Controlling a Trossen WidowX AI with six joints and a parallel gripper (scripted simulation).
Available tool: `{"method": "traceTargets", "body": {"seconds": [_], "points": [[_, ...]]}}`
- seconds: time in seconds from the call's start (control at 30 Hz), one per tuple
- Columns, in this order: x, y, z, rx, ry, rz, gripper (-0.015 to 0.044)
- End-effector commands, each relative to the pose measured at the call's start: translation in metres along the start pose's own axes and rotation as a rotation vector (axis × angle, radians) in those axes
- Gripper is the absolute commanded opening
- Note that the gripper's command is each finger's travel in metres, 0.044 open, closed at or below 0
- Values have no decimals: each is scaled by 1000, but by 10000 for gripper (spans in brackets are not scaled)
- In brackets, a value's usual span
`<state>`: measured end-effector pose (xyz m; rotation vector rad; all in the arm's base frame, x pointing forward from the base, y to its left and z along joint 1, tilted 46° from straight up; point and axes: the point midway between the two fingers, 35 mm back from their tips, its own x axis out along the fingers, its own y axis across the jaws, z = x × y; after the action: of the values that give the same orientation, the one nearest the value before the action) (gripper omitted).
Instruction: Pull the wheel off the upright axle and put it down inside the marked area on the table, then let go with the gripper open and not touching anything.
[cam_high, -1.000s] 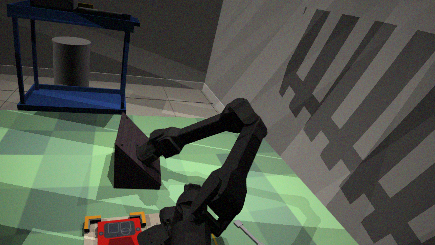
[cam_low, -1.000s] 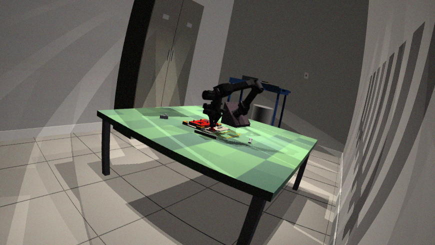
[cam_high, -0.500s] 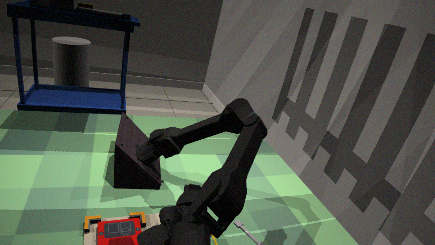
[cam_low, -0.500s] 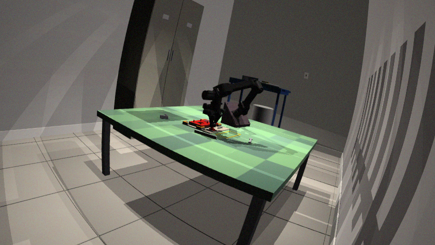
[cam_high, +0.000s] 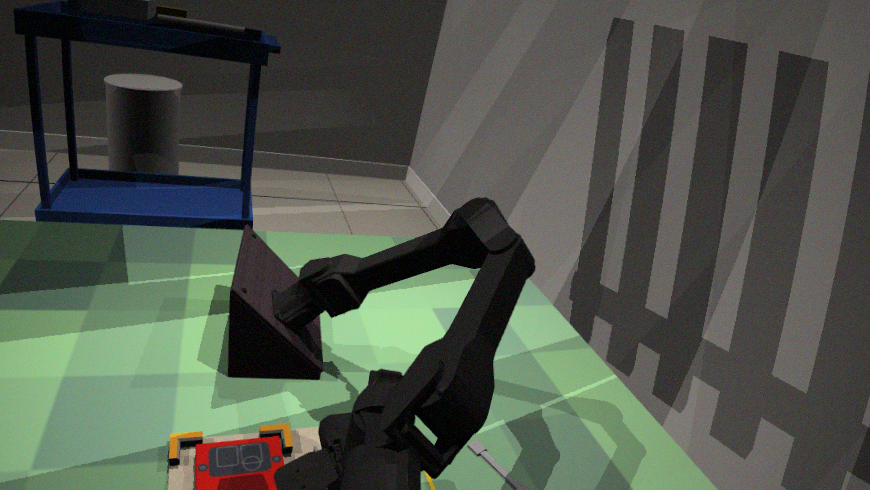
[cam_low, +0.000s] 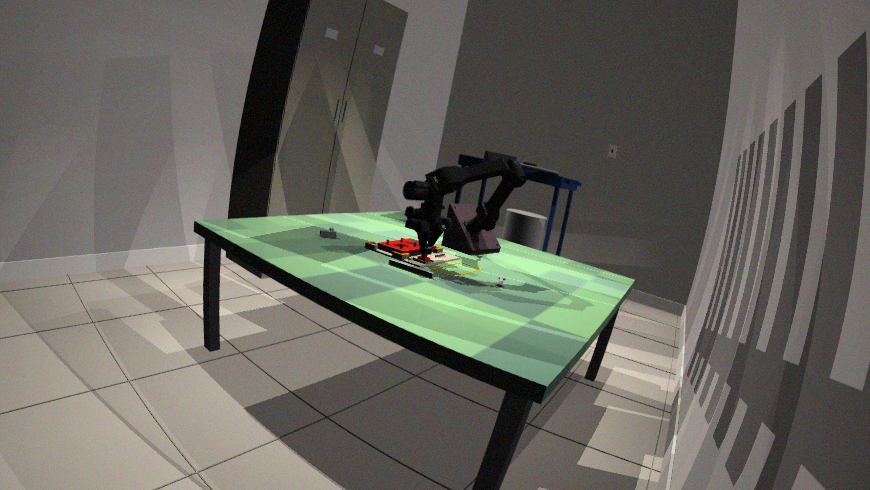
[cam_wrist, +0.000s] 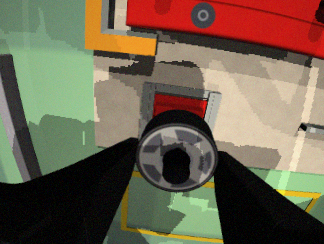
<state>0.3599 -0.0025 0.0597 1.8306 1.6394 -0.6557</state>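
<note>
In the exterior view, the black gripper (cam_low: 426, 250) (cam_wrist: 177, 151) points down over the green rectangular table (cam_high: 121, 389) (cam_low: 389, 292) (cam_wrist: 65, 95). In the wrist view, its fingers clamp the black round wheel with a grey spoked face (cam_wrist: 150, 159), near the yellow-outlined area (cam_low: 457, 275) (cam_wrist: 124, 210).

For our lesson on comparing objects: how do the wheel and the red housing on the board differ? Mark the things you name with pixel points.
The wheel (cam_wrist: 149, 159) is round; the red housing (cam_high: 234, 468) (cam_low: 398, 245) (cam_wrist: 250, 22) is boxy.
The wheel is black and grey, while the housing is mostly bright red.
The wheel is gripped between the tool's (cam_wrist: 177, 150) fingers; the housing is not.
</note>
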Motion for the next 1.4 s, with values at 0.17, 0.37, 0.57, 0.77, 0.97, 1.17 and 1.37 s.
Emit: {"method": "traceTargets", "body": {"seconds": [0.17, 0.37, 0.57, 0.77, 0.97, 1.17, 1.37], "points": [[-17, -1, 2, 17, -5, 20, 0], [-19, -1, 2, 18, -5, 20, 0], [-21, -1, 2, 18, -5, 20, 0], [-23, -1, 2, 18, -5, 21, 0], [-25, -1, 2, 18, -4, 21, 0], [-27, -2, 2, 19, -4, 21, 0], [-29, -2, 2, 19, -4, 22, 0]]}}
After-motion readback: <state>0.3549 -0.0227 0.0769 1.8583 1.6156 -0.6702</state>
